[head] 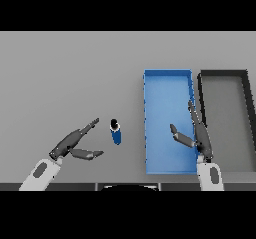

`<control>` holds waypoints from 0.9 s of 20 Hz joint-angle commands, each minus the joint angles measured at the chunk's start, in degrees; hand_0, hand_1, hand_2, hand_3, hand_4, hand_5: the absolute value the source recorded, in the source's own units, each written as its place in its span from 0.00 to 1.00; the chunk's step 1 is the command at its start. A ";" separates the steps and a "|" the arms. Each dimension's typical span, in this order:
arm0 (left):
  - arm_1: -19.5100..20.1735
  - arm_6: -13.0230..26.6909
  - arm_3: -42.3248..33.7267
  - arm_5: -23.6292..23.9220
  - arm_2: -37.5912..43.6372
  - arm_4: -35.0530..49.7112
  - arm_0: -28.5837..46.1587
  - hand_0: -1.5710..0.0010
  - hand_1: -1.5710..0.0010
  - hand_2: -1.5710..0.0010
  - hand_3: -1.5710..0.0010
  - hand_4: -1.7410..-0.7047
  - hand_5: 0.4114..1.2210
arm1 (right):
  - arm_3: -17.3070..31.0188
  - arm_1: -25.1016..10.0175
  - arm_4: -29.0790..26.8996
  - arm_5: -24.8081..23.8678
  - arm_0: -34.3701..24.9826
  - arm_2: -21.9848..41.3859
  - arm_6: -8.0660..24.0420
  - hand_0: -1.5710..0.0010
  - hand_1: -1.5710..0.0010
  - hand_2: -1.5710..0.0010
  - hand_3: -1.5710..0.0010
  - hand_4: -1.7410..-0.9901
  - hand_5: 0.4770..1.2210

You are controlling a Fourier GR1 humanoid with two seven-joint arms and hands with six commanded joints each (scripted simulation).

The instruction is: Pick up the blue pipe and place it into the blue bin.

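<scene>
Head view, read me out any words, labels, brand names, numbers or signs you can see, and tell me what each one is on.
None: no readable text shows anywhere.
Blue pipe: plain, dark top, no label.
Blue bin: plain walls and floor, no marking.
Dark bin: no marking.
Grey table: bare surface, no signs.
Left hand and right hand: no lettering.

We find no text, label, brand, number or sign that can be read anywhere here; every surface we can see is plain and unmarked.
</scene>
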 commanded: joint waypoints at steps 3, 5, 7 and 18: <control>-3.58 1.20 2.29 0.46 -1.59 -1.08 -2.03 1.00 1.00 1.00 1.00 0.57 0.05 | -0.48 0.21 -0.26 0.42 0.44 0.28 -0.25 1.00 1.00 1.00 1.00 0.70 0.20; -6.39 -0.42 4.20 1.21 -2.89 -2.80 -3.25 1.00 1.00 1.00 1.00 0.57 0.06 | -0.86 0.43 -0.50 0.29 0.22 0.22 0.77 1.00 1.00 1.00 1.00 0.70 0.20; -9.78 -0.36 6.21 2.64 -3.84 -3.93 -4.25 1.00 1.00 1.00 1.00 0.57 0.06 | -0.61 0.06 0.34 -0.22 0.86 0.02 1.00 1.00 1.00 1.00 1.00 0.72 0.19; -17.95 -1.77 16.51 4.12 -4.98 -6.65 -10.47 1.00 1.00 1.00 1.00 0.63 0.04 | -0.79 -0.85 0.02 0.14 1.79 -0.73 -1.52 1.00 1.00 1.00 1.00 0.71 0.23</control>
